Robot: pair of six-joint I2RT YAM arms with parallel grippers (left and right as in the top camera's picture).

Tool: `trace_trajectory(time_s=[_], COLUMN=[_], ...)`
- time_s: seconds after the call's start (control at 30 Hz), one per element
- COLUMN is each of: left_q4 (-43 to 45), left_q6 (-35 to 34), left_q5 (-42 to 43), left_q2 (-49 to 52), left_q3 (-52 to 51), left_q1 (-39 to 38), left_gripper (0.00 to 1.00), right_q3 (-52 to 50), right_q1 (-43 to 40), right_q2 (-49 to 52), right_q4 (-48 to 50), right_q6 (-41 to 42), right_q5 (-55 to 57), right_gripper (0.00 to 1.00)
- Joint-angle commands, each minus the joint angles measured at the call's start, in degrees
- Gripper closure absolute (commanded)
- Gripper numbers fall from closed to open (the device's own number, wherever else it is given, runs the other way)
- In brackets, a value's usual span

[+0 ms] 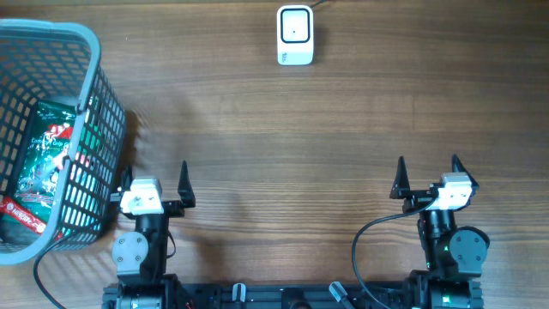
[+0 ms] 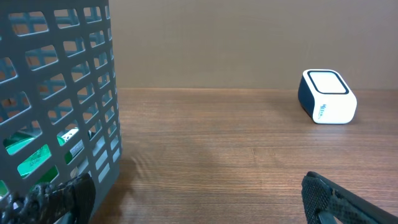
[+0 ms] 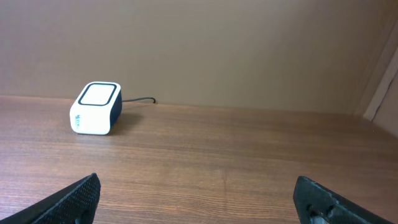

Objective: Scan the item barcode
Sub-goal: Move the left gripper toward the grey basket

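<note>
Both arms sit at the near edge of the table (image 1: 283, 129), and neither gripper is holding or touching anything. The left gripper (image 1: 154, 176) has its jaws spread as wide as they go. Its fingers (image 2: 62, 196) frame bare wood, and the left finger stands just beside the wall of the grey basket (image 1: 86, 39), though contact cannot be judged. The right gripper (image 1: 428, 167) is equally wide open over empty tabletop, well apart from everything else.

A green packet (image 1: 47, 150) lies inside the basket at the table's left side, showing through the mesh, with a red packet (image 1: 21, 219) partly under it towards the near end. No barcode can be made out on either.

The white scanner (image 1: 295, 34) stands at the far edge near the middle, with its window facing up and a dark cable (image 3: 140, 99) running from its back.
</note>
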Motion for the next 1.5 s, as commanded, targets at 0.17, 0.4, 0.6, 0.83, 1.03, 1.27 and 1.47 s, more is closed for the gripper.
trace_trajectory(time_s=[0.17, 0.4, 0.6, 0.83, 1.03, 1.27, 1.47], left_q4=[-0.31, -0.31, -0.31, -0.31, -0.31, 4.59, 13.18], left_q6=[0.26, 0.26, 0.26, 0.26, 0.26, -1.64, -9.05], left_q5=[0.66, 0.66, 0.66, 0.66, 0.66, 11.54, 16.15], left_q2=[-0.02, -0.04, -0.02, -0.02, -0.02, -0.04, -0.02], left_q3=[-0.13, -0.15, -0.15, -0.13, -0.13, -0.13, -0.04], left_q1=[0.0, 0.0, 0.0, 0.0, 0.0, 0.0, 0.04], left_gripper=[0.0, 0.0, 0.0, 0.0, 0.0, 0.0, 0.0], right_q3=[-0.07, -0.07, -0.07, -0.07, -0.07, -0.07, -0.07], right_q1=[0.09, 0.09, 0.09, 0.09, 0.09, 0.09, 0.09], right_q2=[-0.2, -0.2, -0.2, -0.2, -0.2, -0.2, -0.2], right_q4=[0.13, 0.13, 0.13, 0.13, 0.13, 0.13, 0.13], right_q6=[0.72, 0.7, 0.72, 0.72, 0.72, 0.72, 0.72], right_q5=[1.01, 1.01, 1.01, 1.01, 1.01, 1.01, 1.01], right_gripper=[0.0, 0.0, 0.0, 0.0, 0.0, 0.0, 0.0])
